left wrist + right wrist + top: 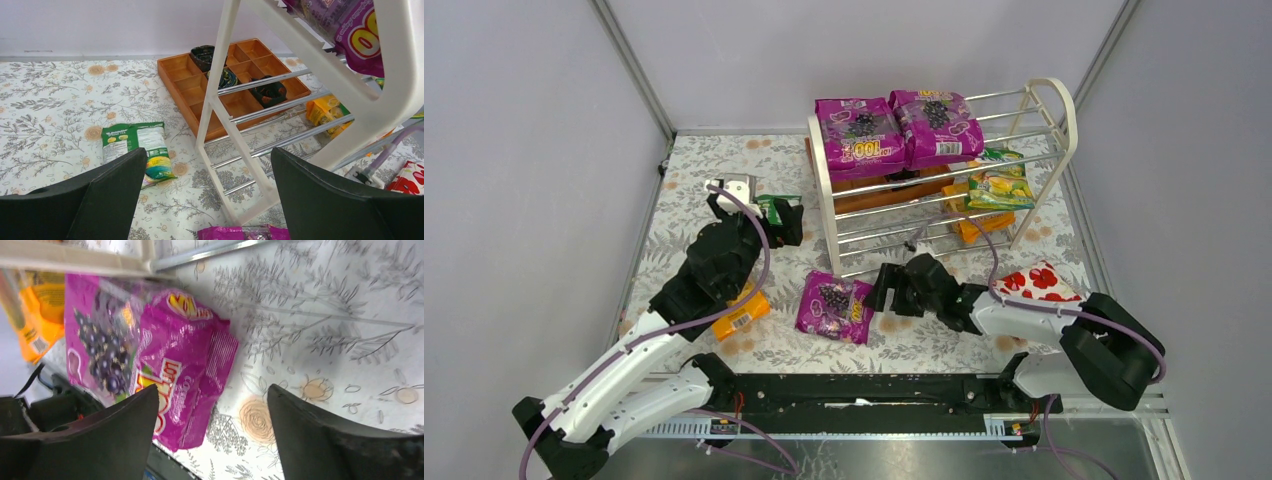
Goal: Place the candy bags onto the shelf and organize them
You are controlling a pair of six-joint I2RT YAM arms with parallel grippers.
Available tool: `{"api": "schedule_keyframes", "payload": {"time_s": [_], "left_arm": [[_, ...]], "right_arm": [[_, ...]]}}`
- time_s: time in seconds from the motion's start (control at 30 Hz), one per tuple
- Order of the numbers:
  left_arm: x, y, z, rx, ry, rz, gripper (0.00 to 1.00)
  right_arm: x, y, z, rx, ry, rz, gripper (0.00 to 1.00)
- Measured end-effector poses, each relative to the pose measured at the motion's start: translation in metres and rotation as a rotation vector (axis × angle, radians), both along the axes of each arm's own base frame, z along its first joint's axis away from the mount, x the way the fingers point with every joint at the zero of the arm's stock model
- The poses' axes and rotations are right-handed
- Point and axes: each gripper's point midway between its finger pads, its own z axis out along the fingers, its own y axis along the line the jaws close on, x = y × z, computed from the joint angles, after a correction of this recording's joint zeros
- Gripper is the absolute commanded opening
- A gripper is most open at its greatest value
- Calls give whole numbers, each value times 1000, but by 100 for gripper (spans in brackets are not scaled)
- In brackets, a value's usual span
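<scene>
The shelf (824, 190) stands at the back right. Two magenta candy bags (860, 135) (936, 125) lie on its top tier, a green-yellow bag (999, 185) on a lower tier and an orange one (972, 225) below it. A third magenta bag (834, 307) lies flat on the table in front of the shelf. My right gripper (879, 290) is open just right of it; the right wrist view shows the bag (150, 350) partly between the fingers. My left gripper (792, 225) is open above a green-white bag (135, 150), left of the shelf's end panel (220, 100). Another orange bag (742, 310) lies under the left arm.
A brown compartmented tray (200, 85) holding dark items sits behind the shelf. A red-and-white heart-patterned package (1039, 282) lies by the right arm. Grey walls close in the flowered table on three sides.
</scene>
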Motion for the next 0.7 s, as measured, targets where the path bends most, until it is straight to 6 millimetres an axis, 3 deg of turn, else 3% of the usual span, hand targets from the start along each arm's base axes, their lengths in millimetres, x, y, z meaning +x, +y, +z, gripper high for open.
{"api": "schedule_keyframes", "payload": {"time_s": [0.17, 0.43, 0.53, 0.7], "left_arm": [[1, -2, -3, 5, 7, -3, 99], [1, -2, -3, 5, 8, -8, 99], [0, -1, -1, 2, 5, -8, 99], [-4, 1, 4, -10, -9, -8, 99]], "right_arm": [[-27, 7, -11, 209, 127, -45, 97], [-28, 48, -7, 382, 223, -117, 94], [-23, 65, -8, 409, 225, -146, 86], [-15, 73, -15, 426, 210, -195, 57]]}}
